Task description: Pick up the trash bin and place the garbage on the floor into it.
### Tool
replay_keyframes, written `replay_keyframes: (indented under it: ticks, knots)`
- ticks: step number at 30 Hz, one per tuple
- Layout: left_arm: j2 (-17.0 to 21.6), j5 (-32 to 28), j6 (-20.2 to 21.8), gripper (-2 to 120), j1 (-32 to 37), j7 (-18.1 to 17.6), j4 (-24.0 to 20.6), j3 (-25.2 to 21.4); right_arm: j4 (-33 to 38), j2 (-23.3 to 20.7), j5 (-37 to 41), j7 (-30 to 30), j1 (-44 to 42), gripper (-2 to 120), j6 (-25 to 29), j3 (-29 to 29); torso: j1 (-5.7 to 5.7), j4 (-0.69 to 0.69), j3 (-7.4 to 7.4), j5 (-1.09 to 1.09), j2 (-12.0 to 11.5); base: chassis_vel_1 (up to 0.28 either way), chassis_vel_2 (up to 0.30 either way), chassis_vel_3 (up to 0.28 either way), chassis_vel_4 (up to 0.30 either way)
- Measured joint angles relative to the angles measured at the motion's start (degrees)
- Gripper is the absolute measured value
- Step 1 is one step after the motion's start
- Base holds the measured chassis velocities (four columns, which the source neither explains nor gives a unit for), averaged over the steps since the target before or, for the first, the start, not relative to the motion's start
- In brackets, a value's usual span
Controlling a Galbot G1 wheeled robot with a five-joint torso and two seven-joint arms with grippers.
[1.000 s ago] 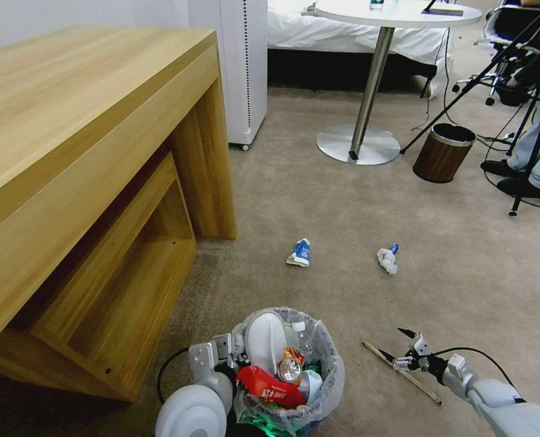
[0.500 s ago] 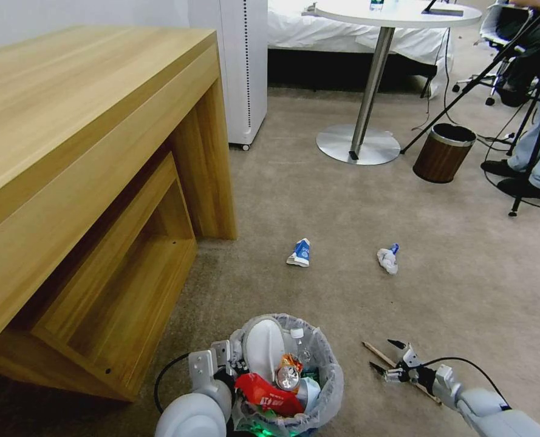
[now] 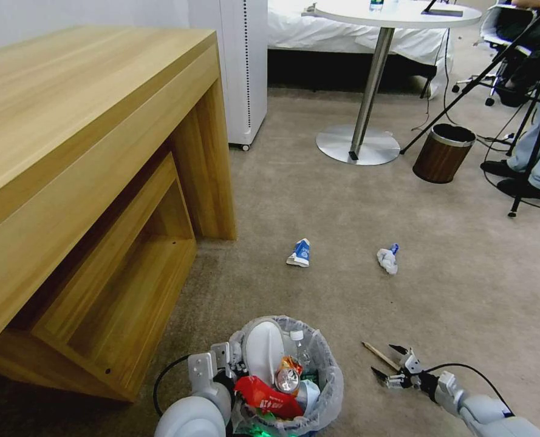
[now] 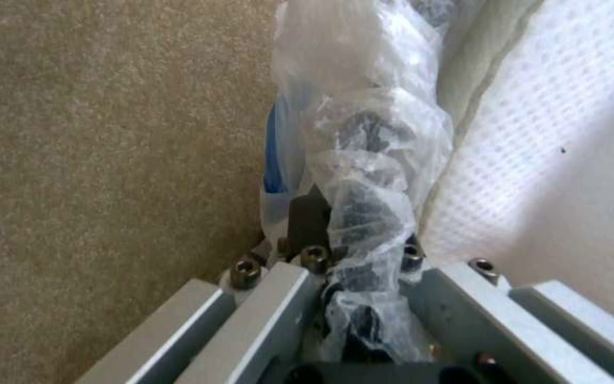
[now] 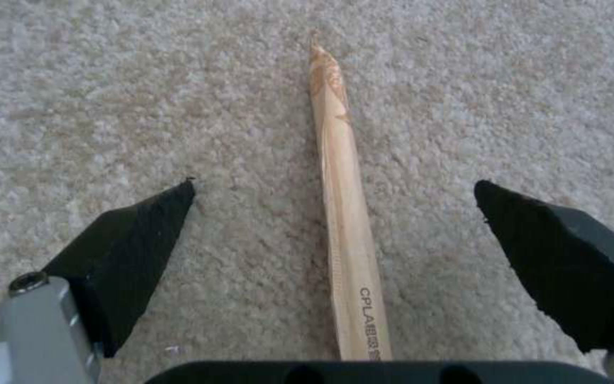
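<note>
Wooden stick [image 5: 346, 229] lying on floor [image 3: 355, 206]; we're straddling it with right gripper [image 3: 387, 363], fingers apart, while left gripper [image 3: 224, 363] is clamping trash bin [image 3: 330, 379] rim.

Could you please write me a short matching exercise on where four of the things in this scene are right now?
Things:
1. wooden stick
2. blue-white carton
3. white slipper
4. trash bin

Places:
A. gripped at the rim by the left hand
B. standing on end inside the bin
C. flat on the carpet between the open fingers of the right hand
D. alone on the carpet, farther out, near the crumpled paper

Pairs: 1-C, 2-D, 3-B, 4-A
</note>
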Motion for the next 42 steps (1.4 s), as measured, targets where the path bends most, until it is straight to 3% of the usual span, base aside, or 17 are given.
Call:
replay_keyframes:
  ticks: [23, 30, 42]
  knots:
    - [0.9, -0.4, -0.2, 0, -0.4, -0.2, 0.3, 0.9, -2.4, 1.9, 0.0, -0.1, 0.4, 100, 0.8, 0.4, 0.00, -0.02, 0.00, -0.02, 0.0, 0.000, 0.000, 0.000, 0.000]
    - [0.9, -0.6, -0.2, 0, -1.1, -0.2, 0.7, 1.2, -1.6, 0.9, 1.3, -1.8, 0.4, 100, 1.1, -0.1, 0.01, 0.03, 0.01, 0.12, 0.0, 0.000, 0.000, 0.000, 0.000]
    - [0.7, -0.2, -0.2, 0, -0.6, -0.3, 0.9, 1.4, -0.4, -0.3, 2.4, -1.8, -0.8, 100, 1.1, 0.5, 0.01, 0.00, 0.02, 0.03, 0.0, 0.000, 0.000, 0.000, 0.000]
